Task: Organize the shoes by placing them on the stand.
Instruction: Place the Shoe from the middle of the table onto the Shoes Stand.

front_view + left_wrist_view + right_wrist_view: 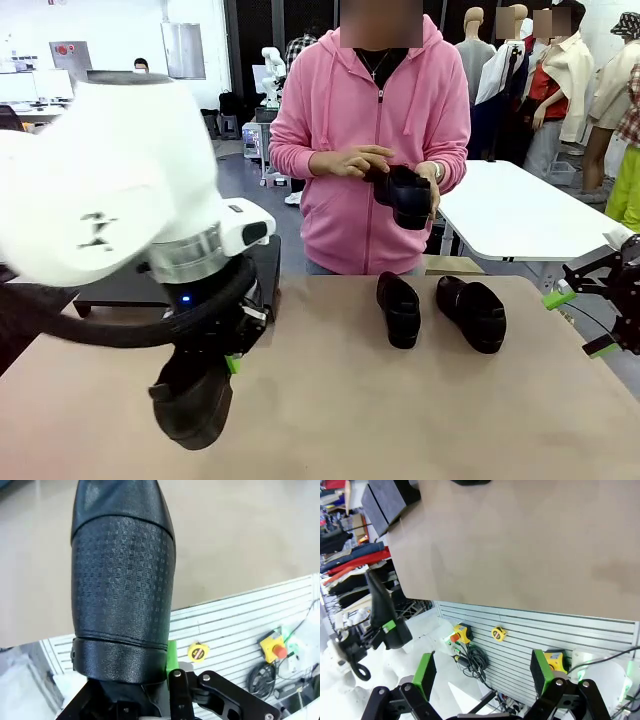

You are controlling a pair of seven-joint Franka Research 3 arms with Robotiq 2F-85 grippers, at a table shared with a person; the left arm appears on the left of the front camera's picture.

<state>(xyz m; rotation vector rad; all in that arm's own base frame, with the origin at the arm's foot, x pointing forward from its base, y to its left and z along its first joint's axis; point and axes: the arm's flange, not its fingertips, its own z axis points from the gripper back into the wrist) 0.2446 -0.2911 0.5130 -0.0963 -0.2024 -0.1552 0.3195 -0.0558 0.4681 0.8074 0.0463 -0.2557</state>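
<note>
My left gripper (pixel 212 362) is shut on a black shoe (pixel 190 402), which hangs just above the near left of the table. In the left wrist view this shoe's textured upper (pixel 122 580) rises from between the fingers, with one green pad (pixel 171 656) against its side. Two more shoes (pixel 400 310) (pixel 472 314) lie side by side on the table's far middle. The person in a pink hoodie holds another shoe (pixel 405 195) in both hands. Behind my left arm a corner of the black stand (pixel 268 262) shows; it also appears as the stand (pixel 387 500) at the table's far corner. My right gripper (pixel 580 322) (pixel 484 672) is open and empty off the table's right edge.
The brown table (pixel 400 420) has free room at its middle and near right. A white table (pixel 520 215) stands behind the person. Below the table's near edge are a slatted panel (pixel 530 630), yellow stop buttons (pixel 461 632) and cables (pixel 475 660).
</note>
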